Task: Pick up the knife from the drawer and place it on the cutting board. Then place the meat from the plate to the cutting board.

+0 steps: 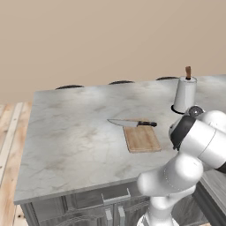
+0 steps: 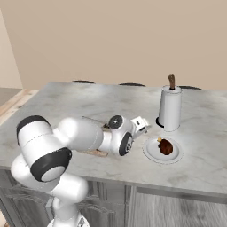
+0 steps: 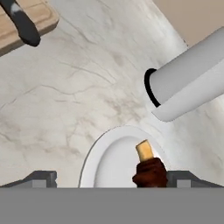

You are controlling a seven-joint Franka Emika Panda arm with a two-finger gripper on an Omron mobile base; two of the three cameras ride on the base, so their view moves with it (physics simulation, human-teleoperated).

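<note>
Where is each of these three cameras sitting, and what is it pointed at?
Left base view: behind the arm's left, facing the counter, knife across the cutting board; the arm's elbow rises lower right.
Right base view: behind its right, arm lower left, facing plate and meat.
Hand view: on the hand, looking down at that plate and meat past the open tool.

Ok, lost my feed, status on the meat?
Gripper open, over the plate. Meat on plate, not gripped. Knife on cutting board. Nothing blocking.
</note>
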